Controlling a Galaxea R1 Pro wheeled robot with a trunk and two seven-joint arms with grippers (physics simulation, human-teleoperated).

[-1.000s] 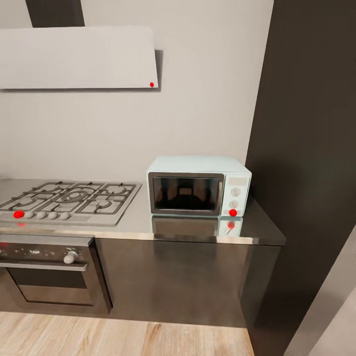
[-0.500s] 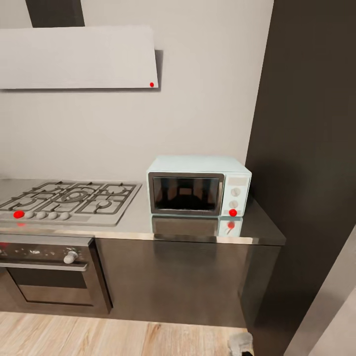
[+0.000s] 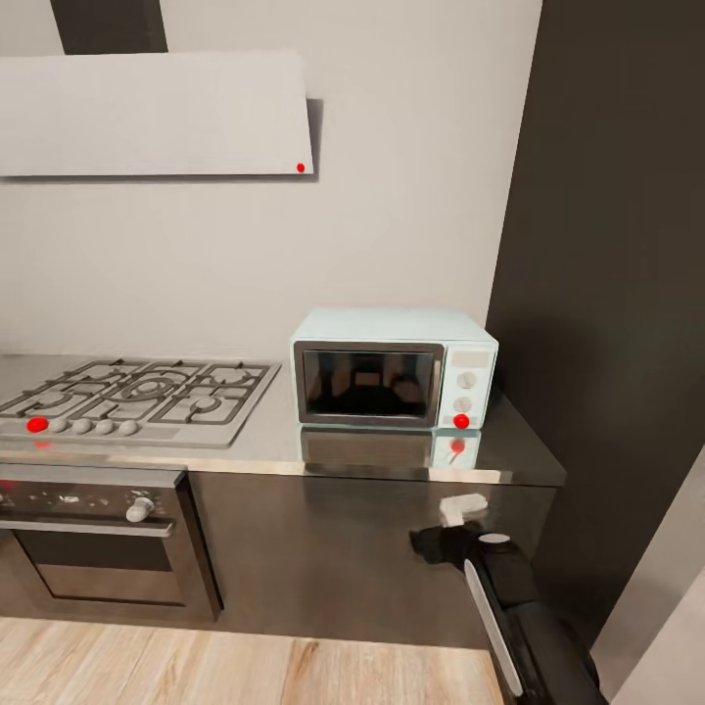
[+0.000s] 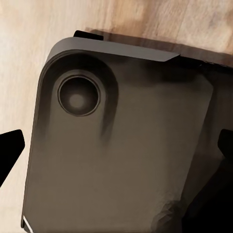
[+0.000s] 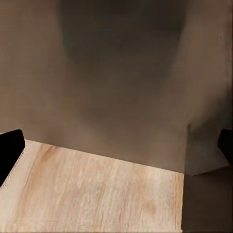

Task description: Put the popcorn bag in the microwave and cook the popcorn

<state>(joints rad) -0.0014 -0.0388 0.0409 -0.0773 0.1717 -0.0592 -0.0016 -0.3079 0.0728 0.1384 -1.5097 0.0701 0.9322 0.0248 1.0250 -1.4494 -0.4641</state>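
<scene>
The pale-blue microwave (image 3: pixel 394 380) stands on the grey countertop (image 3: pixel 372 455) against the wall, its dark glass door shut. No popcorn bag or popcorn is in view. My right gripper (image 3: pixel 452 529) is raised in front of the cabinet below the counter edge, lower than the microwave and slightly to its right. In the right wrist view the right gripper (image 5: pixel 116 150) is open with nothing between its fingers, facing the dark cabinet front (image 5: pixel 121 82) and the wood floor. The left gripper (image 4: pixel 116 150) is open too, above a dark rounded part of the robot (image 4: pixel 121 145).
A gas hob (image 3: pixel 137 397) lies left of the microwave, with a built-in oven (image 3: pixel 93 539) under it and a white hood (image 3: pixel 157 113) above. A tall dark cabinet (image 3: pixel 607 294) closes the right side. Light wood flooring (image 3: pixel 196 671) runs along the front.
My right arm has risen from the bottom right edge of the head view to just under the counter edge. The camera and the microwave have not moved.
</scene>
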